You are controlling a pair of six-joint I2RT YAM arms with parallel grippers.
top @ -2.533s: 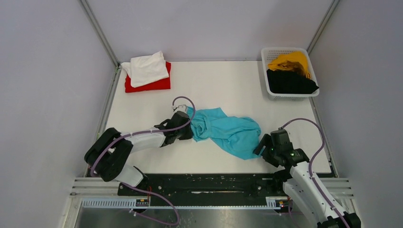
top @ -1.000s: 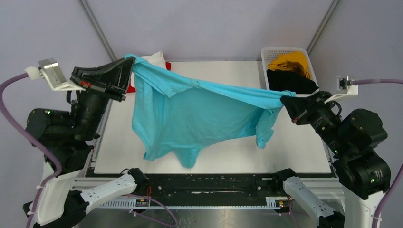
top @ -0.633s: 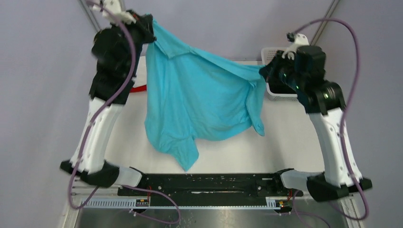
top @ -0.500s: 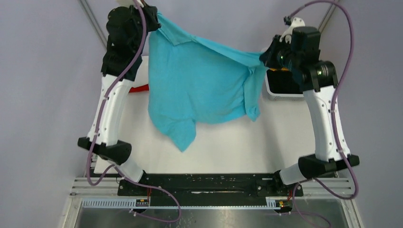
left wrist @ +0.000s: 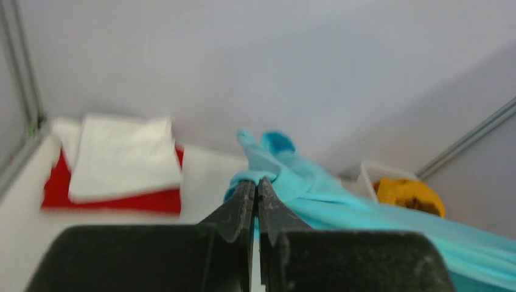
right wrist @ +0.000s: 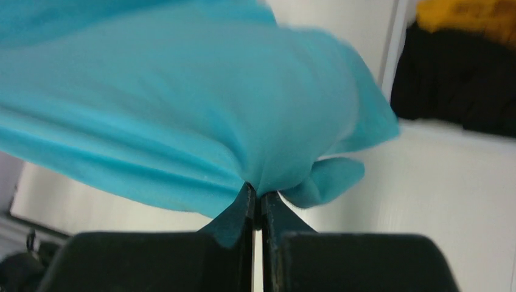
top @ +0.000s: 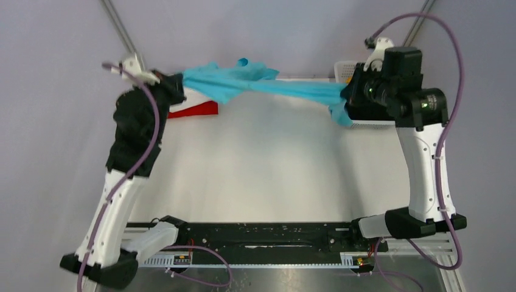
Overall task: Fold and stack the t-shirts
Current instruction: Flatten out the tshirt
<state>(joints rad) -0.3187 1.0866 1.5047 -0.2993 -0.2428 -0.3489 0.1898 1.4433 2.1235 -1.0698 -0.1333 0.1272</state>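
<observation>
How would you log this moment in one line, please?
left gripper: shut on turquoise tee | right gripper: shut on it | tee: stretched aloft

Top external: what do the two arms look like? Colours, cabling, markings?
Left arm and right arm: white link shells, black joint housings, black bases. A purple cable loops along each. Small green lights on the right arm's wrist. Fingers black, tapering to points.

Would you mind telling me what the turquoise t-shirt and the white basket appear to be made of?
Turquoise t-shirt: soft matte fabric, probably cotton knit; it bunches and drapes in loose folds without shine. White basket: likely rigid plastic; its thin rim holds a straight shape.
</observation>
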